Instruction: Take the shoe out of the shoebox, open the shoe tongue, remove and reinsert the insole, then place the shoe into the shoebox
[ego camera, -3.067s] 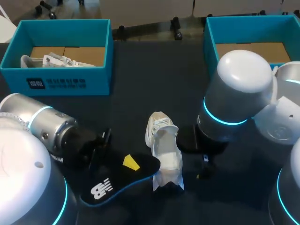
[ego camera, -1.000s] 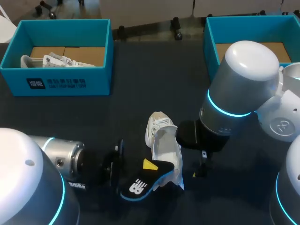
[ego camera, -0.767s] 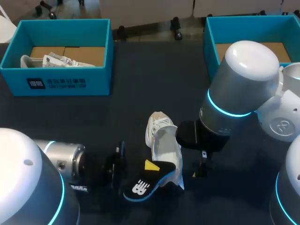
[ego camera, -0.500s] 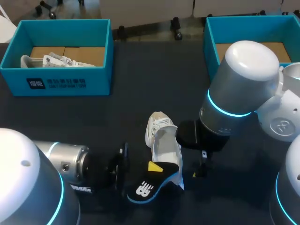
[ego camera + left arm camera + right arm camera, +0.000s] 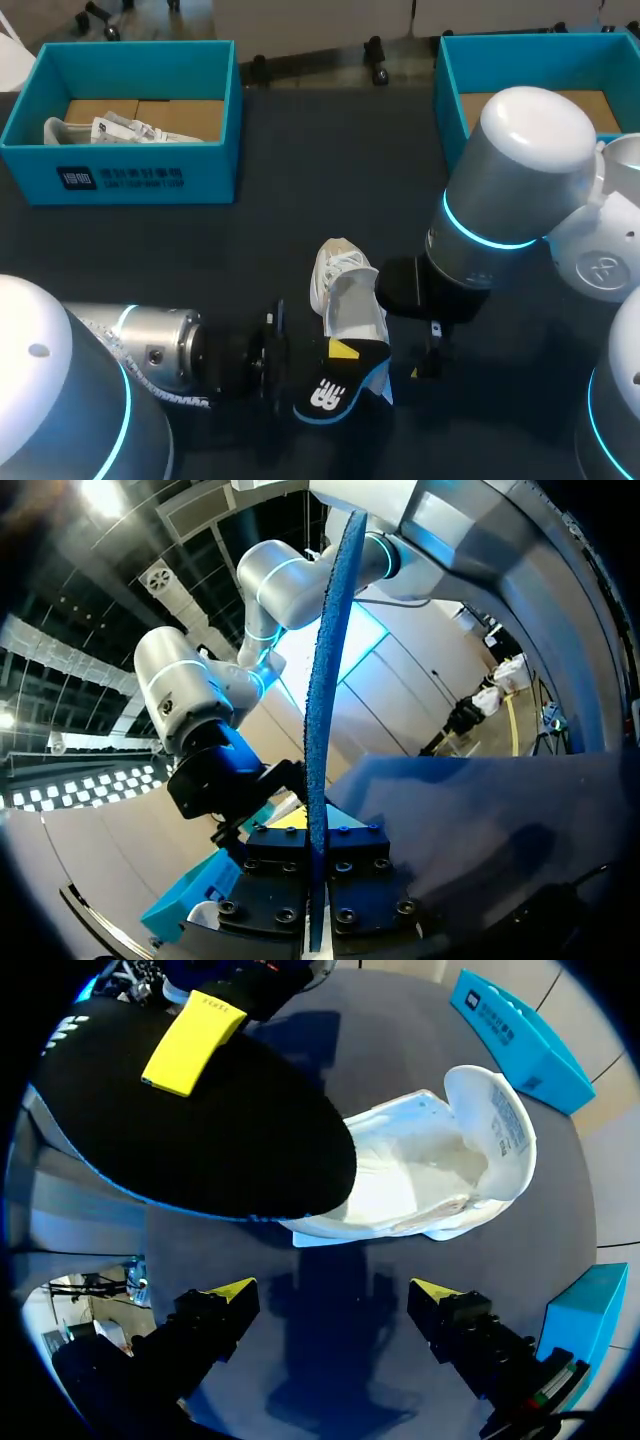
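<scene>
Teal shoeboxes (image 5: 140, 175) (image 5: 448, 80), two; white shoes (image 5: 350, 300) (image 5: 110, 130), two; black insole (image 5: 330, 395), one.

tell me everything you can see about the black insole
The black foam-looking insole has a bright blue rim and a white logo on its top face. The left end effector is shut on one side and holds it tilted. One end overlaps the heel end of the opened white shoe; whether they touch is unclear.
</scene>
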Available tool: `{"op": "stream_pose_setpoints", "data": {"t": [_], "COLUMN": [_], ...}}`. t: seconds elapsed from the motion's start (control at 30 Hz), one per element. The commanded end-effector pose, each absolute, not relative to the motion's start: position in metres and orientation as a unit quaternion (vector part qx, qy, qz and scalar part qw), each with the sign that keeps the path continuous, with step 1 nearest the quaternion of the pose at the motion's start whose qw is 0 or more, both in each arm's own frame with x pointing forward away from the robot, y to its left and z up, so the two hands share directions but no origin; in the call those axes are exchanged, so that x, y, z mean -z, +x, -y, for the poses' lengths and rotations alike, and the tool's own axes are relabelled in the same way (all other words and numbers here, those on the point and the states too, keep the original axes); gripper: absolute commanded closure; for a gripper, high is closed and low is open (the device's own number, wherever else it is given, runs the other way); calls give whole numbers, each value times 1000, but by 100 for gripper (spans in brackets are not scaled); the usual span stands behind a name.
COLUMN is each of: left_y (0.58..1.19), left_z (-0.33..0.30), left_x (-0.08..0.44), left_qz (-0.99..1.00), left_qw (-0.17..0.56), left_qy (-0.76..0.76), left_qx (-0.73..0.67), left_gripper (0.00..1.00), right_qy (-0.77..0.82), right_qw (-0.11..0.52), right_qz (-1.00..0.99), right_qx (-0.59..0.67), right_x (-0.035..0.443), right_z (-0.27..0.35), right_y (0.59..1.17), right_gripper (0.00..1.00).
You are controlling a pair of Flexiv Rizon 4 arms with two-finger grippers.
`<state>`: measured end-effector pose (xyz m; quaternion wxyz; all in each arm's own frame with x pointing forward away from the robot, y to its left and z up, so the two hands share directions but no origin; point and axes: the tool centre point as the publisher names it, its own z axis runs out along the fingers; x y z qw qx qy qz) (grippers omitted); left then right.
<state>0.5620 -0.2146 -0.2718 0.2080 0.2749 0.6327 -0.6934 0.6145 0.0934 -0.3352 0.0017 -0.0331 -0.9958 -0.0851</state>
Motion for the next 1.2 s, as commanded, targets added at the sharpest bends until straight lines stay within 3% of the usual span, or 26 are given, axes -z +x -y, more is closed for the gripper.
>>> {"op": "stream_pose_setpoints", "data": {"t": [0.03,1.2], "left_y": [564,587], "left_z": [222,230], "left_x": [276,301], "left_qz": [-639,-670], "left_qw": [210,233], "left_qy": [266,234], "left_qx": [691,665], "left_gripper": [100,100], "right_qy": [-33,-33], "right_qw": [1,1], "right_qz": [996,996], "right_qx": [86,86], "right_x": [337,337], "right_z": [-94,-94], "right_y": [614,614], "right_gripper": [0,0]}}
